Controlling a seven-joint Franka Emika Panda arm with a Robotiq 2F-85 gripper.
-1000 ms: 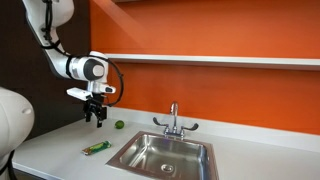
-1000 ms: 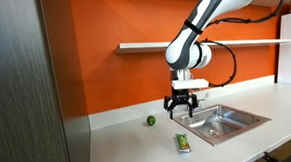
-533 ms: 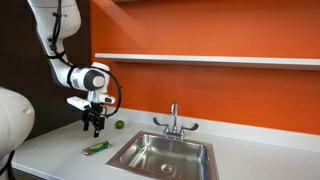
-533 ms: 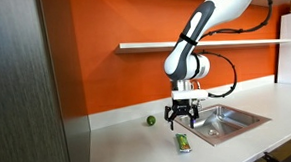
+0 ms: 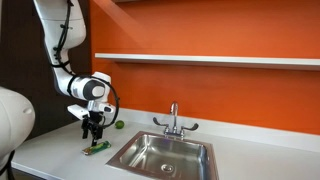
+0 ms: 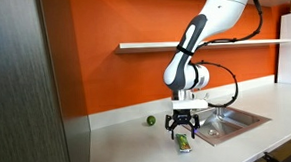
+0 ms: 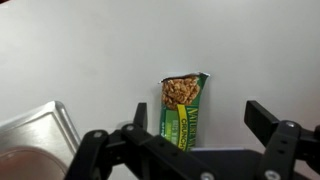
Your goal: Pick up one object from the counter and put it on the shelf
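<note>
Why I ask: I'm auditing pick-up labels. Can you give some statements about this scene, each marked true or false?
The hand is open above the green bar. True.
The bar lies on the shelf. False: it lies on the counter.
A green ball sits on the counter. True.
The bar lies inside the sink. False: it lies beside it.

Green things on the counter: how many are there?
2. The green snack bar lies on the counter beside the sink, just below the robot's open fingers. The little green ball sits farther back, near the orange wall. Nothing seems hidden.
</note>
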